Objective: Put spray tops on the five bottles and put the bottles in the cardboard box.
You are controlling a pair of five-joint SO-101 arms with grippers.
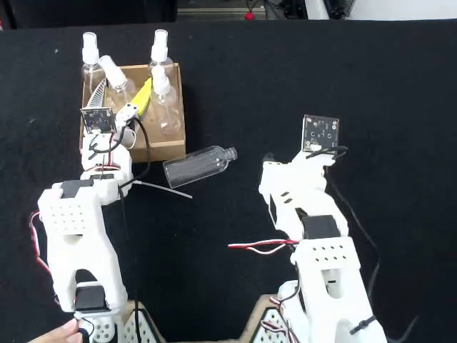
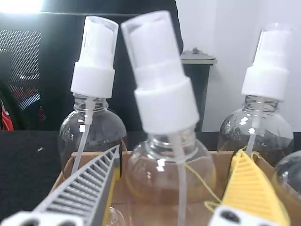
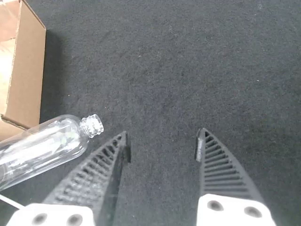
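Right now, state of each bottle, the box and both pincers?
Cardboard box: upright, open top.
Four capped bottles: spray tops on, inside the box.
Fifth bottle: uncapped, lying on its side outside the box.
Left pincer: open, astride one capped bottle.
Right pincer: open, empty, near the fifth bottle's neck.

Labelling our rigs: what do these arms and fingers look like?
The left arm and right arm are white plastic with black motors and red-white cables. The left gripper has one grey, one yellow ribbed finger; those of the right gripper are dark grey.
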